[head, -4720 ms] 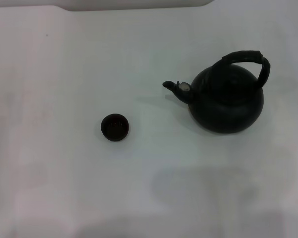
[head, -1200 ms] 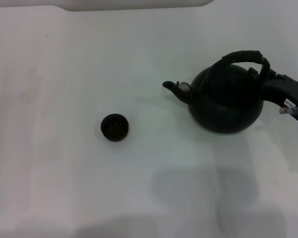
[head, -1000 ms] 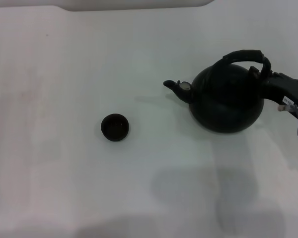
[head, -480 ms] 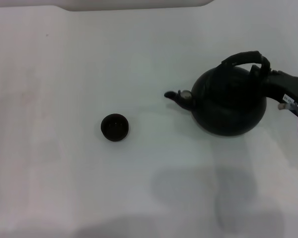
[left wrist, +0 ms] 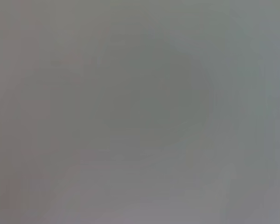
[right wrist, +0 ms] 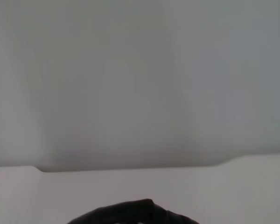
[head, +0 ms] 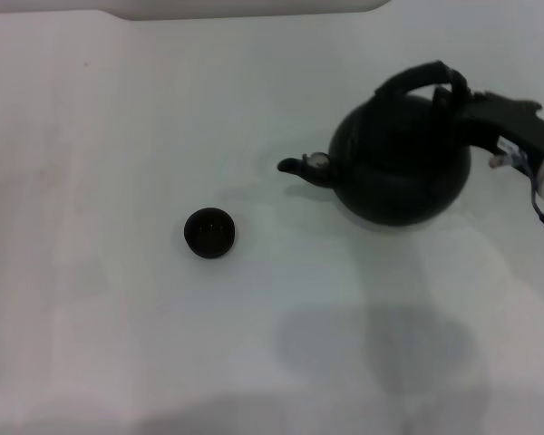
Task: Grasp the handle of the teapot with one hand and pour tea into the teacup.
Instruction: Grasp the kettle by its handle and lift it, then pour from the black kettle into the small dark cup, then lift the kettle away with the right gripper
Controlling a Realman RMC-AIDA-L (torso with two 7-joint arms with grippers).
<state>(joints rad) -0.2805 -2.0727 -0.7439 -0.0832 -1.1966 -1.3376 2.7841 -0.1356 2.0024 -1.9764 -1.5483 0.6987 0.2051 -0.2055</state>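
Right claw (head: 460, 101) clamped on handle (head: 415, 78), teapot (head: 401, 161) apparently lifted off counter (head: 118, 326), spout well short of teacup (head: 209, 233); carry and pour remain.

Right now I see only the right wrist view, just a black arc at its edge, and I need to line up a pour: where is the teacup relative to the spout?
Observer: In the head view the teacup stands on the table to the robot's left of the spout and nearer the robot, well apart from it.
Operator: Is the teapot held?
Observer: The right end effector grips the handle at its end away from the spout, above the teapot.
Operator: Any tea coming out?
Observer: No stream shows at the spout, and no drops on the table.
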